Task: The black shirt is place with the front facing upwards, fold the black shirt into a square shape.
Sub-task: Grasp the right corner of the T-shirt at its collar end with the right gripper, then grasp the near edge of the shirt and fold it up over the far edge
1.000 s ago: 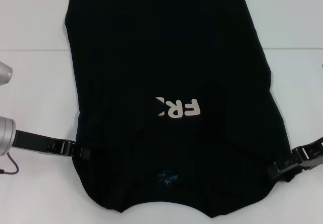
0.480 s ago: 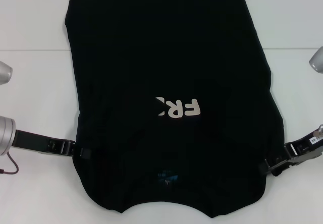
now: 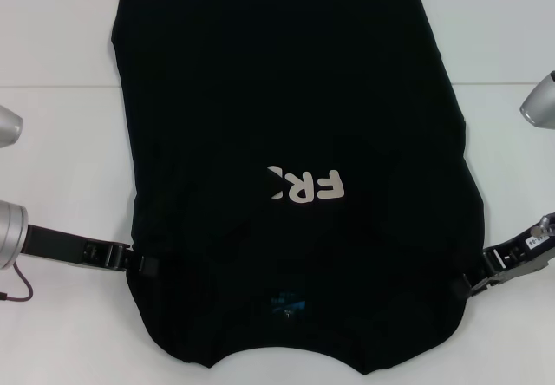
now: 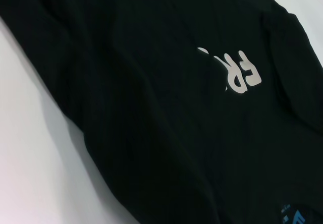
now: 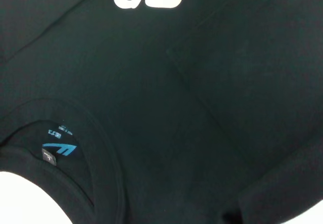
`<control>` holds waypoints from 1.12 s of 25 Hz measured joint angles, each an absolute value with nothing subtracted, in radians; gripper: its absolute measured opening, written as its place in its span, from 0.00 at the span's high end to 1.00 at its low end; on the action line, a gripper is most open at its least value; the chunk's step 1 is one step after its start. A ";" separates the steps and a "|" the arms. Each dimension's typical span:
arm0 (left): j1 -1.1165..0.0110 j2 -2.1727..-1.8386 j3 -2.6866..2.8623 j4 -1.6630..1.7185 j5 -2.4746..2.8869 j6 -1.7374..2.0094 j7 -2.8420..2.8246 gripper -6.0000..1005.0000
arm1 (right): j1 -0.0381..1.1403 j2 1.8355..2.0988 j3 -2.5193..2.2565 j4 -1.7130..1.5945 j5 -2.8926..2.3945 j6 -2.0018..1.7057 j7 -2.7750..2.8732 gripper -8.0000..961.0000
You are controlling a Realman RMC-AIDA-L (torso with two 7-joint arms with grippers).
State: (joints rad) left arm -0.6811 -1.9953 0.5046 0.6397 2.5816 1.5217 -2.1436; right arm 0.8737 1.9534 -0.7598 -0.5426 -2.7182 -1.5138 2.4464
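The black shirt (image 3: 286,99) lies flat on the white table, both sides folded in, so only part of the cream lettering (image 3: 308,185) shows. Its collar and blue neck label (image 3: 286,303) are at the near edge. My left gripper (image 3: 143,264) sits at the shirt's left edge near the shoulder. At the right edge, near the other shoulder, is my right gripper (image 3: 460,290). The left wrist view shows the shirt (image 4: 151,108) and its lettering (image 4: 237,72). The right wrist view shows the shirt's collar and label (image 5: 58,151) close up.
White table (image 3: 61,142) shows bare on both sides of the shirt. Silver arm links stand at the left edge (image 3: 9,229) and the right edge (image 3: 542,103) of the head view. A thin cable (image 3: 17,291) hangs by the left arm.
My right gripper has slid slightly farther away along the shirt's right edge. The left gripper has stayed put, but the shirt's right edge by the right gripper has been tucked inward.
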 joint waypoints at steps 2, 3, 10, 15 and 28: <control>-0.681 -1.995 0.505 0.640 2.580 1.522 -2.143 0.94 | 0.874 1.954 -0.760 -0.543 -2.718 -1.515 2.446 0.70; -0.681 -1.995 0.505 0.640 2.576 1.522 -2.142 0.94 | 0.875 1.955 -0.760 -0.543 -2.718 -1.516 2.446 0.73; -0.672 -1.979 0.503 0.619 2.522 1.553 -2.137 0.94 | 0.873 1.948 -0.761 -0.554 -2.718 -1.536 2.438 0.91; -0.669 -1.965 0.482 0.600 2.509 1.573 -2.150 0.94 | 0.868 1.933 -0.760 -0.586 -2.713 -1.579 2.428 0.92; -0.628 -1.906 0.511 0.508 2.518 1.780 -2.155 0.94 | 0.821 1.884 -0.759 -0.647 -2.766 -1.848 2.242 0.90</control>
State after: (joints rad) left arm -0.6278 -1.9058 0.5113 0.5083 2.5182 1.7800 -2.1550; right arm 0.8212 1.8840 -0.7592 -0.6473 -2.7663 -1.8479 2.2415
